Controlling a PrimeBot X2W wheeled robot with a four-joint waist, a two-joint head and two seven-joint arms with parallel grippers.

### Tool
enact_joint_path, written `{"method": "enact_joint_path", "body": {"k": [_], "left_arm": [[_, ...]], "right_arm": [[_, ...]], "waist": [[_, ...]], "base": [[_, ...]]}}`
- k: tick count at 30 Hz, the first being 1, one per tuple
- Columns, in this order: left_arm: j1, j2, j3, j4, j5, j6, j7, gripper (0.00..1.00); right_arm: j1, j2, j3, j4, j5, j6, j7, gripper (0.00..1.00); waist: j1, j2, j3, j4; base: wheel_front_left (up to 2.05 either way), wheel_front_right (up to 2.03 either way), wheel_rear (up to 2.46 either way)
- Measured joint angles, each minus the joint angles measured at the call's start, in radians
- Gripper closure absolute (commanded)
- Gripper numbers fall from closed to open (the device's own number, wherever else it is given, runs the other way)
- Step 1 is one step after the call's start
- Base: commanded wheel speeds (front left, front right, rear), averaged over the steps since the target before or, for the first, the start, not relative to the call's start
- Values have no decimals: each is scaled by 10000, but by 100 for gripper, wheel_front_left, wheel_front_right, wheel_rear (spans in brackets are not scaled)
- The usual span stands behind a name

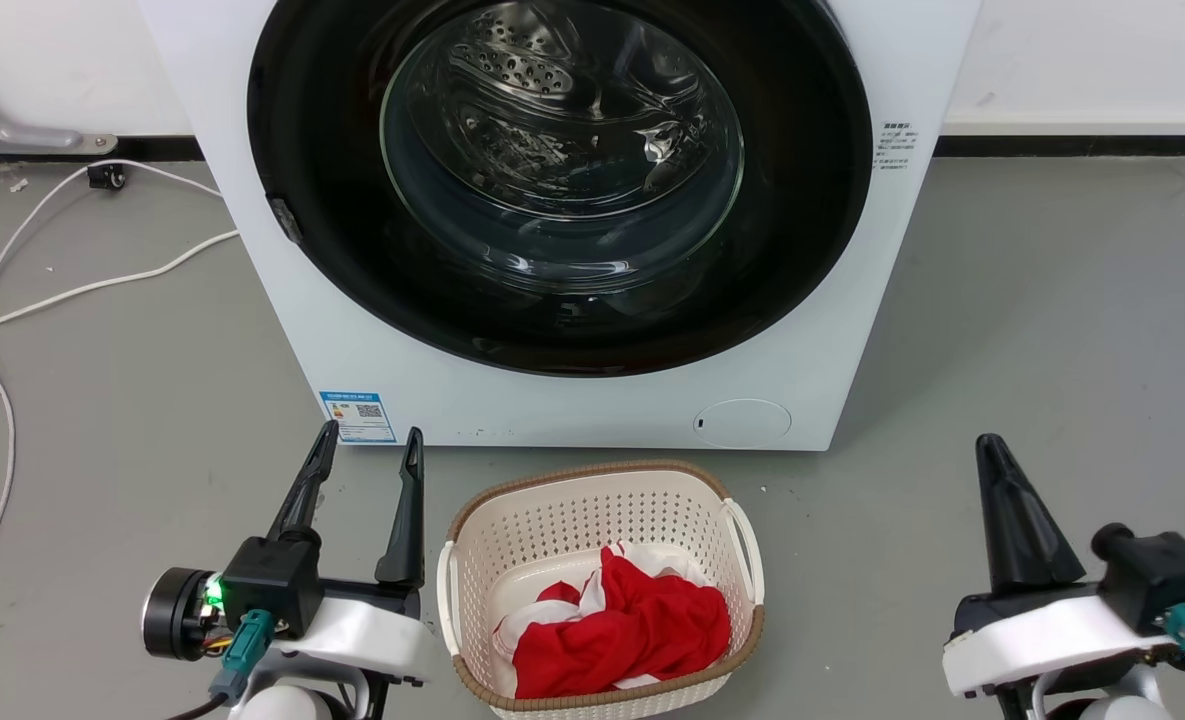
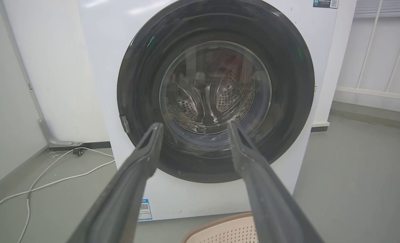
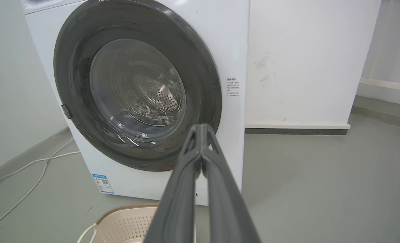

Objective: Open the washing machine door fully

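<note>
Washing machine door (image 1: 562,170) — shut, flush against white washer (image 1: 552,405). Left pincer (image 1: 371,432) — spread wide, empty, short of door. Right pincer (image 1: 990,442) pressed together, empty. Basket (image 1: 592,478) on floor between pincers.

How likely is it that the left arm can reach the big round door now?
Probably yes: the open left gripper points at the shut washing machine door, only bare floor lies between, and the basket sits off to its right.

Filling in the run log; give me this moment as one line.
washing machine door: shut | left gripper: open, off door | right gripper: shut, empty
</note>
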Motion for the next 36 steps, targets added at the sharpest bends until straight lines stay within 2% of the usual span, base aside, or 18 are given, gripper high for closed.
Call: {"method": "enact_joint_path", "body": {"k": [4, 7, 14, 18, 21, 26, 36], "left_arm": [[2, -15, 21, 10, 0, -4, 0, 0], [9, -25, 58, 12, 0, -12, 0, 0], [51, -48, 105, 12, 0, -48, 0, 0], [50, -54, 180, -25, -2, -46, -2, 0], [30, -61, 249, -94, -4, -33, -2, 0], [-246, -79, 267, -188, -50, -31, -2, 0], [-797, -90, 245, -410, -31, -31, -2, 0]], "right_arm": [[-14, 6, 15, 6, 1009, 0, -92, 100], [-58, 6, -63, -13, 3149, -2, -224, 100], [-523, 13, -2, -201, 10397, -2, -418, 100], [-1108, 15, -307, -251, 13029, -4, -163, 100], [-1786, 12, -700, 38, 14086, -4, 257, 100], [-3233, -426, -1122, 943, 14999, -4, 934, 100], [-6811, -1889, -796, 3413, 15144, -4, 1866, 100]], "waist": [[0, 0, -9, -7], [1, 0, -17, -26], [0, 0, 5, -96], [0, 0, 63, -158], [0, 0, 185, -212], [0, 0, 480, -214], [1, 0, 1405, -105]], "base": [[0, 0, 0], [0, 0, 0], [0, 0, 0], [0, 0, 0], [0, 0, 0], [0, 0, 0], [0, 0, 0]]}}
